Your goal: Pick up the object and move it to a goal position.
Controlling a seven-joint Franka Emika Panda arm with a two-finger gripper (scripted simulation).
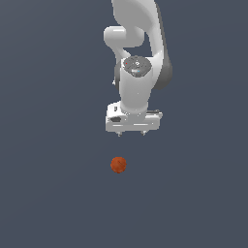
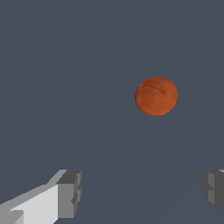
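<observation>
The small orange-red mottled ball [image 1: 118,164] lies on the flat grey surface, a little to the exterior view's left of the arm's axis. My white gripper [image 1: 131,133] hangs above it, pointing down, well clear of the ball and not touching it. In the wrist view the ball [image 2: 156,96] lies ahead of the gripper [image 2: 142,190], outside the gap between the two fingers. The fingertips [image 2: 70,192] are spread wide apart with nothing between them, so the gripper is open and empty.
Only the plain dark grey surface [image 1: 48,193] shows around the ball. The white arm [image 1: 138,43] rises above the gripper.
</observation>
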